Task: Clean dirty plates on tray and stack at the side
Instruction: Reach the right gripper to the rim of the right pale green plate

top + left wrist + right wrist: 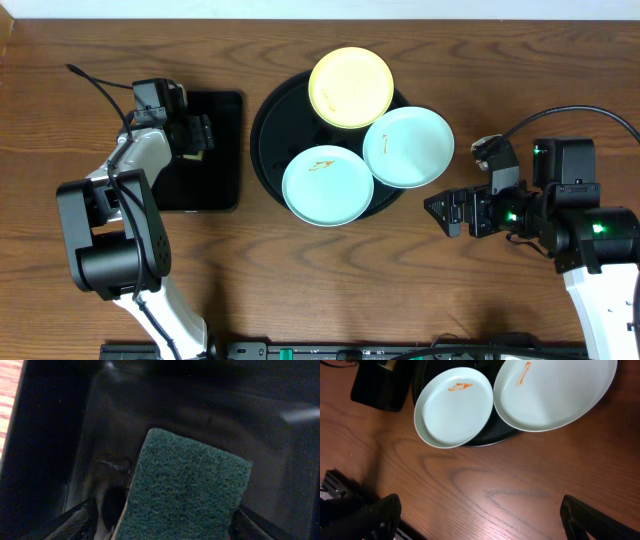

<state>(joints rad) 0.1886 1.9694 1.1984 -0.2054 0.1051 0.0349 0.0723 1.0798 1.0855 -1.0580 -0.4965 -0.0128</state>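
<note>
Three plates lie on the round black tray (268,128): a pale yellow plate (350,87) at the back, and two blue-green plates with orange smears, one at the right (408,147) and one at the front (328,185). Both blue-green plates show in the right wrist view, the front one (452,410) and the right one (555,395). My left gripper (198,140) is down in the rectangular black tray, open, with a green sponge (185,490) between its fingers (165,522). My right gripper (445,212) is open and empty over bare wood (480,520), right of the round tray.
The rectangular black tray (225,150) lies left of the round tray. The blue-green plates overhang the round tray's rim (490,440). Bare wooden table (330,290) lies in front of the trays. A black cable (95,80) runs at the far left.
</note>
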